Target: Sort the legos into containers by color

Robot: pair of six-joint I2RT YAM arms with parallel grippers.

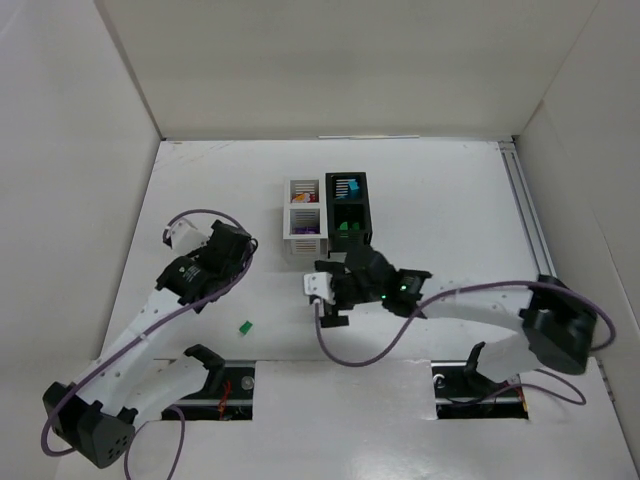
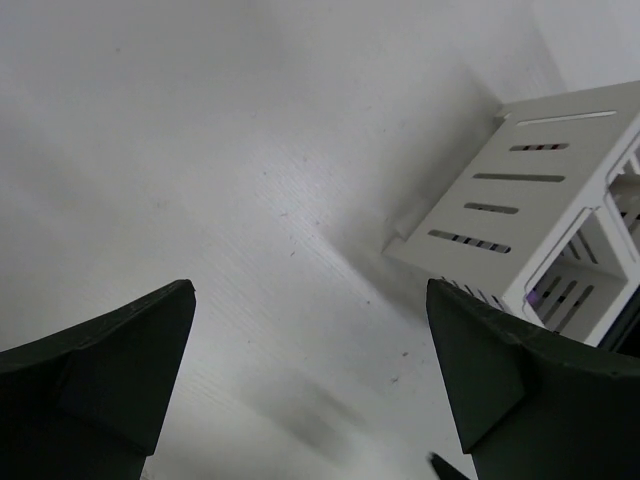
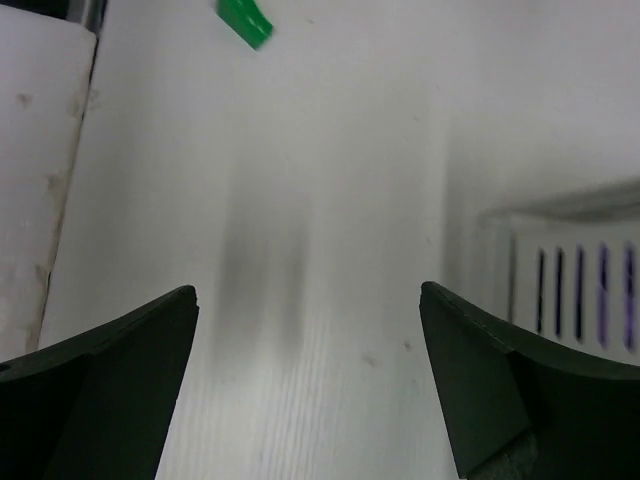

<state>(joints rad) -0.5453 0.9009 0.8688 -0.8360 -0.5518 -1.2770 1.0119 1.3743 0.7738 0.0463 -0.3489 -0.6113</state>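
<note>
Now, one green lego (image 1: 243,326) lies loose near the arm bases, well apart from the white bin (image 1: 303,218) and black bin (image 1: 347,205). Your left gripper (image 2: 310,290) and right gripper (image 3: 308,290) gape wide, empty. The lego is probably light, hard and slick, so pinch its flat sides squarely.

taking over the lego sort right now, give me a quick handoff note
Left gripper: open, empty, beside the white bin.
Right gripper: open, empty, over the table near the bins.
Done: cyan bricks and green bricks in the black bin; purple bricks and reddish bricks in the white.
Left: one green lego loose on the table, short of the bins; likely goes with the greens.
</note>
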